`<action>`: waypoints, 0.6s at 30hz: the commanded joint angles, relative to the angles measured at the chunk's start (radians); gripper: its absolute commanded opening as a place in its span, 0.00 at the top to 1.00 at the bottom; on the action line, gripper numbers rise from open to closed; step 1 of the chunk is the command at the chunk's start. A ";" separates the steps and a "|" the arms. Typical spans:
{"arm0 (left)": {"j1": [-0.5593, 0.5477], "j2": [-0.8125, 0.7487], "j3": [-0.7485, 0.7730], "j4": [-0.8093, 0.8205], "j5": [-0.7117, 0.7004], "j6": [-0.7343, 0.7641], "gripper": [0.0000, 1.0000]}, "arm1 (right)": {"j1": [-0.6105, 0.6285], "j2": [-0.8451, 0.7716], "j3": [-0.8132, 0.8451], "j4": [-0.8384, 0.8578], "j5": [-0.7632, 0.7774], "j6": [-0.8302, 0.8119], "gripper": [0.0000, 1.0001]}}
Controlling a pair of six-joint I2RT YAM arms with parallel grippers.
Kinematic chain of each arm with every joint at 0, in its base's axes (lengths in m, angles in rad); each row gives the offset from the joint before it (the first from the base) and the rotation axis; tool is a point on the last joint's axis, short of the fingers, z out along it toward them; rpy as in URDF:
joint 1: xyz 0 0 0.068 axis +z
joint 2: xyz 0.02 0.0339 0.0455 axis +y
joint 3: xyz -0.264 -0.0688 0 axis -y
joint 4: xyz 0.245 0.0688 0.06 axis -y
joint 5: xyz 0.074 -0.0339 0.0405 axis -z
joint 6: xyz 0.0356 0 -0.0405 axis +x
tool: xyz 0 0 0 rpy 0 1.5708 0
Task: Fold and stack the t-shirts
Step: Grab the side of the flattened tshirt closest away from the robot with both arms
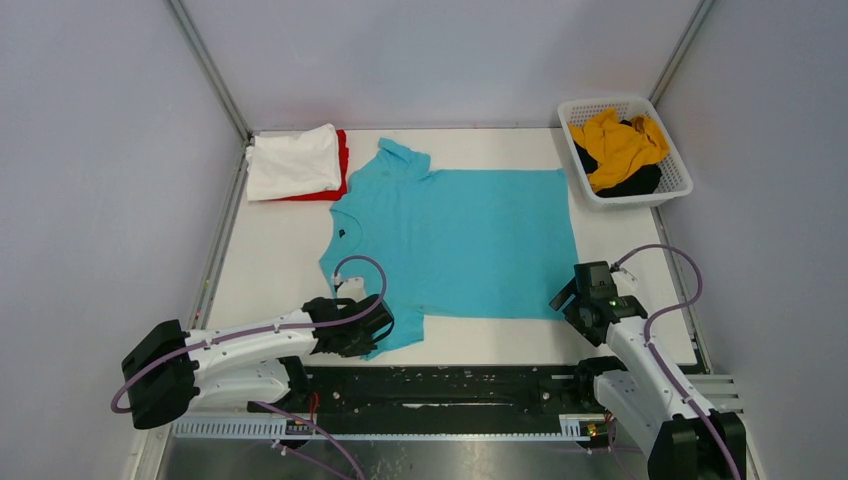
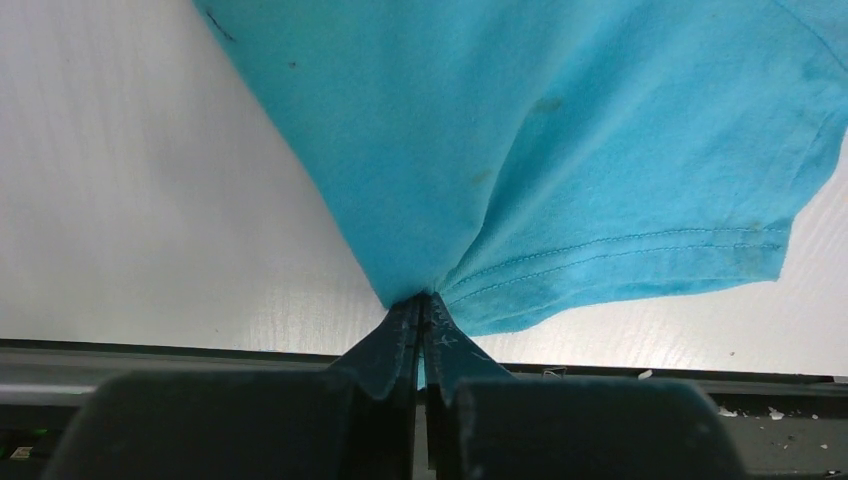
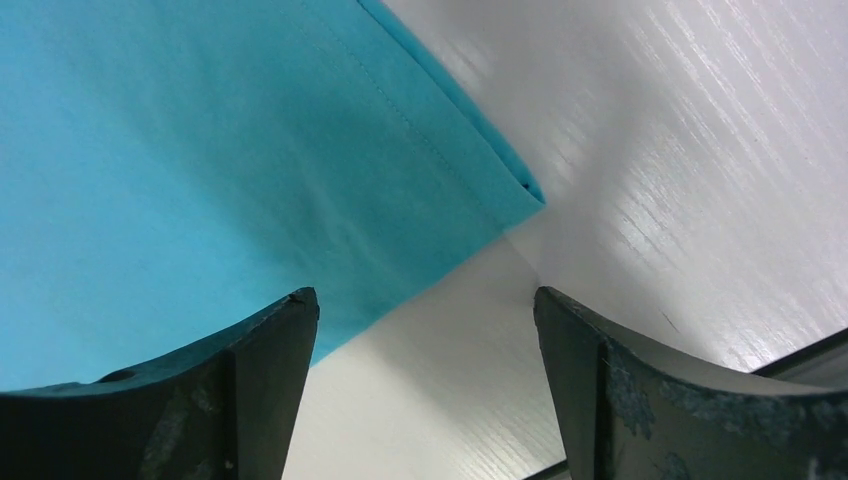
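A turquoise t-shirt lies spread flat on the white table, collar to the left and hem to the right. My left gripper is shut on its near sleeve, the cloth bunching into the closed tips of the left gripper. My right gripper hovers open at the near hem corner. In the right wrist view that corner lies just ahead of the right gripper, with some cloth and some bare table between the fingers. A folded white t-shirt rests on a red one at the back left.
A white lattice basket at the back right holds a mustard-yellow t-shirt and a black one. A dark rail runs along the table's near edge between the arm bases. Grey walls enclose the table.
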 commanded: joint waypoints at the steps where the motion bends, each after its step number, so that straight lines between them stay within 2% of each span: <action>1: 0.002 -0.016 0.013 0.012 0.022 0.022 1.00 | -0.006 -0.003 -0.040 0.033 -0.001 0.073 0.15; 5: 0.003 -0.035 0.029 0.013 0.015 0.031 1.00 | -0.009 0.030 -0.044 0.070 0.033 0.070 0.23; 12: 0.012 -0.051 0.033 0.006 0.006 0.026 1.00 | -0.019 0.134 -0.034 0.172 0.044 0.050 0.45; 14: 0.015 -0.054 0.034 0.008 0.004 0.031 1.00 | -0.023 0.168 -0.028 0.196 0.037 0.033 0.54; 18: 0.018 -0.057 0.048 0.023 0.020 0.056 1.00 | -0.025 0.225 -0.001 0.212 -0.007 -0.010 0.81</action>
